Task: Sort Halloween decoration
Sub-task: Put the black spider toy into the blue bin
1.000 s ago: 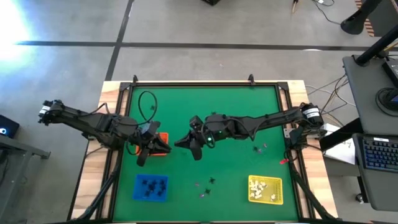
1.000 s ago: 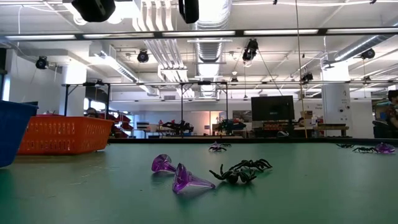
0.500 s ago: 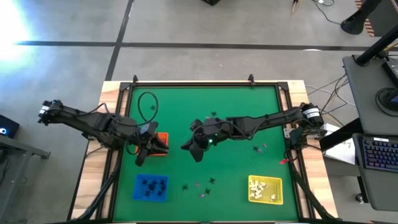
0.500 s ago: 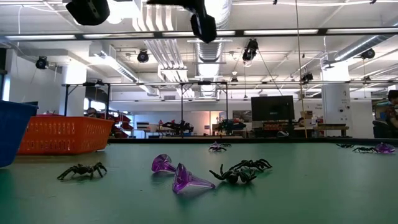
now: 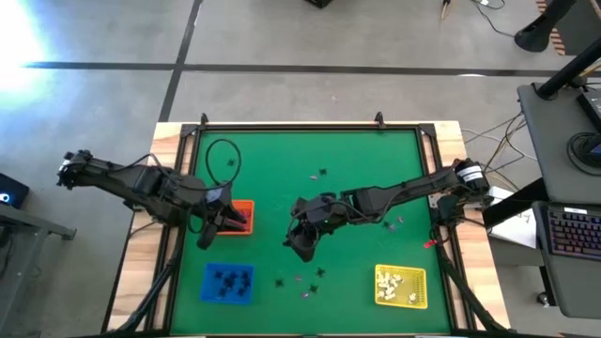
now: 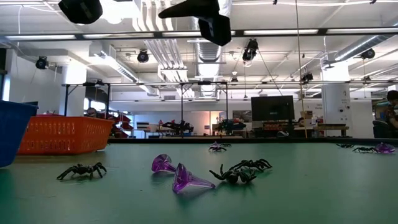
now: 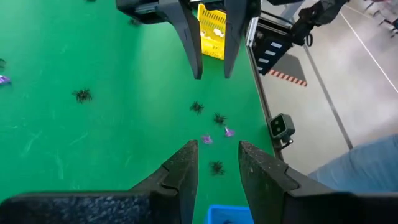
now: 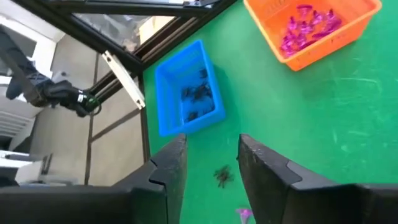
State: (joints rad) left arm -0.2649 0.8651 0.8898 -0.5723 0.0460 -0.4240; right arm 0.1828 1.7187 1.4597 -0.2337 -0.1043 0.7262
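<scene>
Small Halloween decoration trinkets lie on the green mat: a black spider [image 5: 279, 280], purple pieces [image 5: 299, 278] and another spider [image 5: 319, 272] near the front, with more [image 5: 322, 174] farther back. The low view shows a spider [image 6: 81, 170], purple cones [image 6: 186, 179] and a black spider cluster [image 6: 241, 171]. My right gripper [image 5: 299, 252] hovers open over the front-middle mat, above a spider [image 8: 222, 175]. Beside the orange tray [image 5: 244, 216], my left gripper [image 7: 217, 146] is open and holds nothing.
The blue tray [image 5: 228, 283] with black trinkets stands front left. The yellow tray [image 5: 401, 286] with white ones stands front right. Purple pieces fill the orange tray [image 8: 311, 28]. A black cable loop [image 5: 223, 155] lies at the back left. A black spider and a small purple piece lie at the centre back.
My right gripper has moved toward the table's near edge, sunk a little and tipped its fingers downward. A black spider that was not on the mat a second ago now lies in front, to the right of the blue tray.
</scene>
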